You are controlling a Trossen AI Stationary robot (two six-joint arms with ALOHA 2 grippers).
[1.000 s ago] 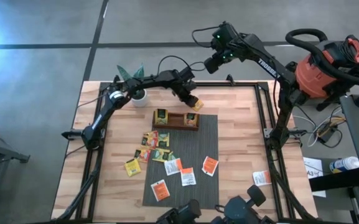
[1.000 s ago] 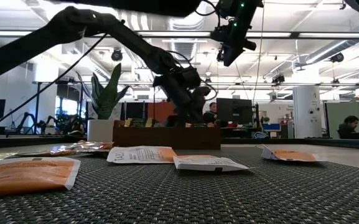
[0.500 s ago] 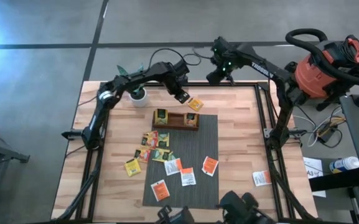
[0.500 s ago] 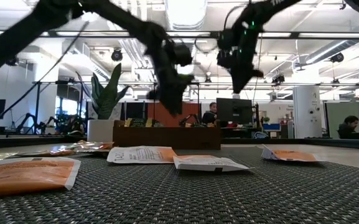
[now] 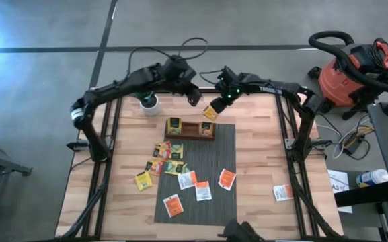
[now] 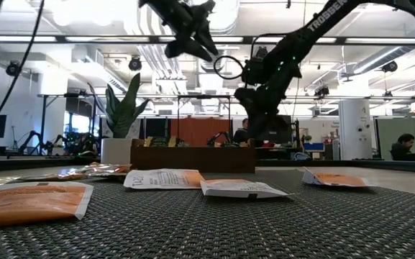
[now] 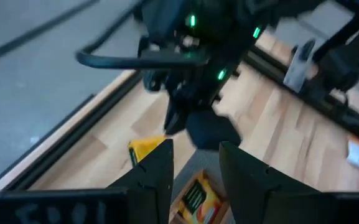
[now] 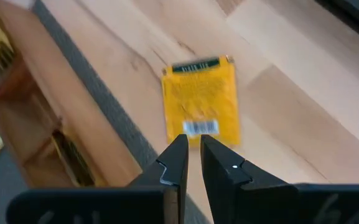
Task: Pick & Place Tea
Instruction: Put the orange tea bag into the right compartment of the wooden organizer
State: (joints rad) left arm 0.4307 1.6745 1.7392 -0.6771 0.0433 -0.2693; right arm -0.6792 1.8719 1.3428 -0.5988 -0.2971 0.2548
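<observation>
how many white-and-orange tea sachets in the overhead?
5. Four white-and-orange square sachets lie at the grey woven mat's near end, one on bare wood to its right. More may hide in the yellow-green pile.
</observation>
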